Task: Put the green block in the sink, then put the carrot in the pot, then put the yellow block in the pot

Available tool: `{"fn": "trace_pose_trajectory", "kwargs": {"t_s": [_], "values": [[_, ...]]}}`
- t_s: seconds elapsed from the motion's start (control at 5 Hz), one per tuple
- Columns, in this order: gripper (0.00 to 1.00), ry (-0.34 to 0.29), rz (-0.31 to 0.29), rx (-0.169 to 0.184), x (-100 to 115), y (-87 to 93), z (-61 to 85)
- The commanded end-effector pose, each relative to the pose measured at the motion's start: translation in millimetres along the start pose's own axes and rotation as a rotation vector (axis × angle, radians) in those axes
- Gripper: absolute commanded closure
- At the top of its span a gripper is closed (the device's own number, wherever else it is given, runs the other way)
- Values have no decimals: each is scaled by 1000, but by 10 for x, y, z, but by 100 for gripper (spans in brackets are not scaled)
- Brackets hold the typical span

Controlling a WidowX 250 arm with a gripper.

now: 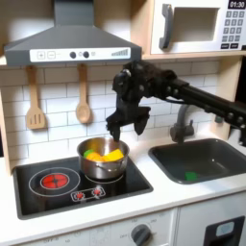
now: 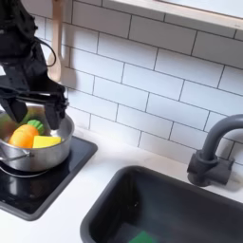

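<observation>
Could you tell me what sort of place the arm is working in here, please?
It looks like a toy play kitchen. The first exterior view shows a black stovetop with printed red burners, a range hood, a microwave and wooden utensils hung on white tile. A dark grey sink with a faucet sits beside it.

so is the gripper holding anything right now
Nothing is held. The gripper hangs open over the pot, with the carrot and yellow block already lying inside.

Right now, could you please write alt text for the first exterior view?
A black robot arm's claw hangs above a steel pot holding the carrot and yellow block on a toy stovetop; a green block lies in the sink.
</observation>
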State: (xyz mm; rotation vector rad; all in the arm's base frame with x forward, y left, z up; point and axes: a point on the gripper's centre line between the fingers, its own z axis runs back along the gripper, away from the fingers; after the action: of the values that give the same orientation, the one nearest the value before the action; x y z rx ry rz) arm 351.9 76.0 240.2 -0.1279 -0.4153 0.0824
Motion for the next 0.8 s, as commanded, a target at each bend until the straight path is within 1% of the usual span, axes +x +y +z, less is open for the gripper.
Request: {"fn": "trace_pose_trajectory", "kwargs": {"t_s": [0.0,0.2,0.4,0.6], "values": [[0,-81,74,4,-223,148,343],[0,-71,114,3,-366,237,358],[36,-41,147,26,-572,354,320],[84,3,170,19,-707,402,210]]}}
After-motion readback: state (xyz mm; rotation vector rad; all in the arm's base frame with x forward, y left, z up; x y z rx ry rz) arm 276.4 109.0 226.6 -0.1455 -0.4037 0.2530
